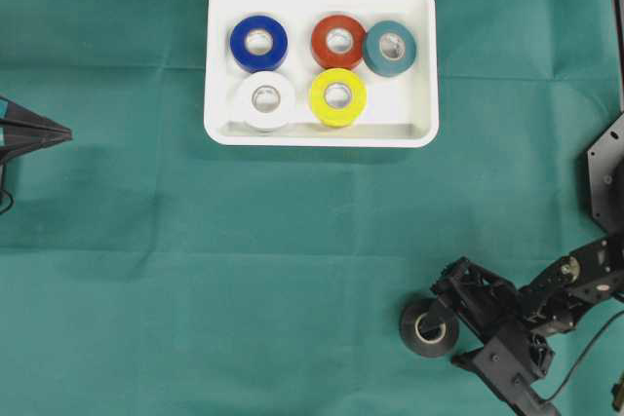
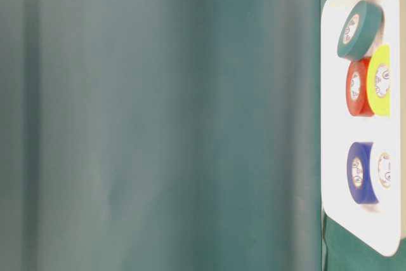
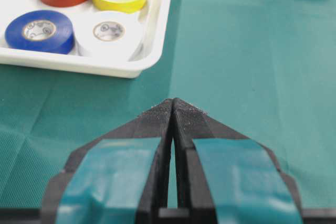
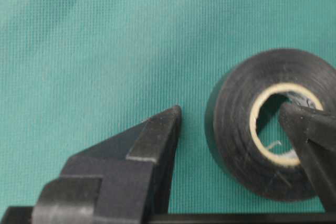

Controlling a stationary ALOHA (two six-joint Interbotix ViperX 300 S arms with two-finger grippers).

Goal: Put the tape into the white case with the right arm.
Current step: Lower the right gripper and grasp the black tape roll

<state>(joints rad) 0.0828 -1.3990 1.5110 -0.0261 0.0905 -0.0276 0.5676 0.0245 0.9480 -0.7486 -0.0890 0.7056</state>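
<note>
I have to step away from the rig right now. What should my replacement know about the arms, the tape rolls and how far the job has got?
Left gripper: shut, empty, parked at the cloth's left edge.
Right gripper: open, one finger inside the core of the black tape roll, the other outside its wall. Not yet clamped.
White case: holds the blue, red, dark green, white and yellow rolls. The slot right of yellow is free.
Done: five rolls in.
Left: close on the black roll, carry it to the case, release.
</note>
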